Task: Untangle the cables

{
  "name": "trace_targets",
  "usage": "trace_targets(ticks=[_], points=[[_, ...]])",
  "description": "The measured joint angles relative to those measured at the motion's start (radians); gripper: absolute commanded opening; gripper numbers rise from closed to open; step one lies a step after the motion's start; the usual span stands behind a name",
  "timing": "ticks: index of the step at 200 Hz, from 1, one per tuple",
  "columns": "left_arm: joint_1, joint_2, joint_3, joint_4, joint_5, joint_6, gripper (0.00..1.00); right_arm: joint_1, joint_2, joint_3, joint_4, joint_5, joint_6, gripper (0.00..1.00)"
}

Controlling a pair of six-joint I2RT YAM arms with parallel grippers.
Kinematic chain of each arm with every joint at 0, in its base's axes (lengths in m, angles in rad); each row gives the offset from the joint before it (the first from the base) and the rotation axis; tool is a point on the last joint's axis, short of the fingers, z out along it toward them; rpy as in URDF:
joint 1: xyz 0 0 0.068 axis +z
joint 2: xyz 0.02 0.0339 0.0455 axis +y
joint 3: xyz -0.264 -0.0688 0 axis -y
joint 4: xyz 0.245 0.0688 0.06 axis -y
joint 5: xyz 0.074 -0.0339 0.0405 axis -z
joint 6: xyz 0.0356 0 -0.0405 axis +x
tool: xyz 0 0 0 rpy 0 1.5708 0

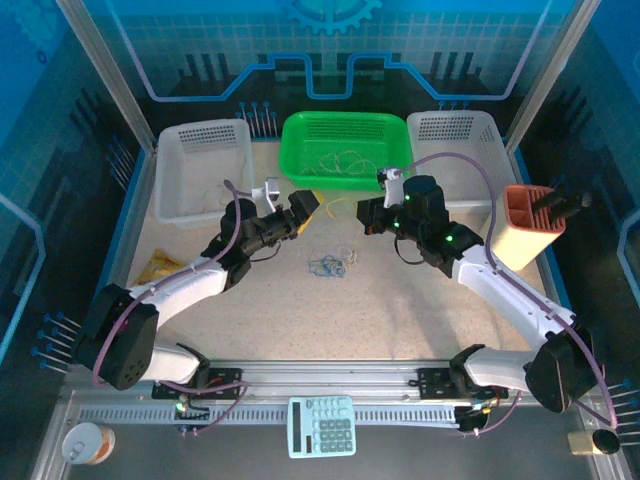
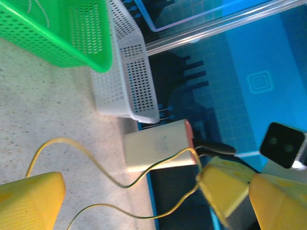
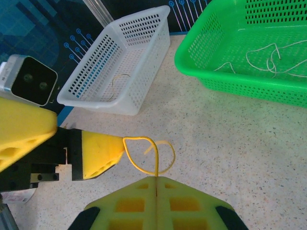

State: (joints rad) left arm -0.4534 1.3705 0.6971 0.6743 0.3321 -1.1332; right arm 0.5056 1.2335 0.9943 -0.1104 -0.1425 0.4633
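Right gripper (image 3: 157, 180): jaws clenched flat together on a thin yellow cable (image 3: 152, 152). The cable leaves the seam between the waffle-patterned yellow fingers (image 3: 129, 203) and curls into a small open loop over the surface (image 3: 230, 139). The loop's far end meets the tip of one smooth yellow finger of the left gripper (image 1: 304, 207).

Left gripper: jaws released and spread wide. In the left wrist view the same cable runs slack between them in two wavy strands, and neither finger closes on it.

Surface: pale, speckled, granular.

Other cables:
- A small tangle of blue-grey cords (image 1: 327, 266) lies on the surface on the near side of the two grippers, with a whitish curl (image 1: 348, 250) just beside it.
- More thin whitish cords (image 3: 268, 57) lie loose in the green basket (image 3: 206, 43), which is rigid perforated plastic with a rolled rim.
- A white basket (image 3: 120, 67) of the same mesh make stands beside the green one.

Arm pose: the left arm (image 1: 190, 285) and right arm (image 1: 500, 290) both reach forward from the near edge. Their elbows are bent and their forearms angle inward — the grippers face each other, near but apart, just in front of the green basket.
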Motion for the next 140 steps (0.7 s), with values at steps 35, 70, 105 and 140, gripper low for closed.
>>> trace_targets(ticks=[35, 70, 105, 140], points=[[-0.031, 0.024, 0.0, 0.101, -0.022, -0.121, 0.99, 0.005, 0.013, 0.0, 0.001, 0.005, 0.0, 0.0], [-0.069, 0.061, 0.0, 0.148, -0.045, -0.219, 0.99, 0.022, 0.031, 0.0, 0.0, 0.015, -0.001, 0.0], [-0.106, 0.064, 0.0, 0.146, -0.082, -0.261, 0.99, 0.032, 0.039, 0.0, 0.0, 0.031, -0.002, 0.0], [-0.119, 0.071, 0.0, 0.146, -0.109, -0.282, 0.99, 0.051, 0.043, 0.0, 0.0, 0.038, -0.012, 0.0]])
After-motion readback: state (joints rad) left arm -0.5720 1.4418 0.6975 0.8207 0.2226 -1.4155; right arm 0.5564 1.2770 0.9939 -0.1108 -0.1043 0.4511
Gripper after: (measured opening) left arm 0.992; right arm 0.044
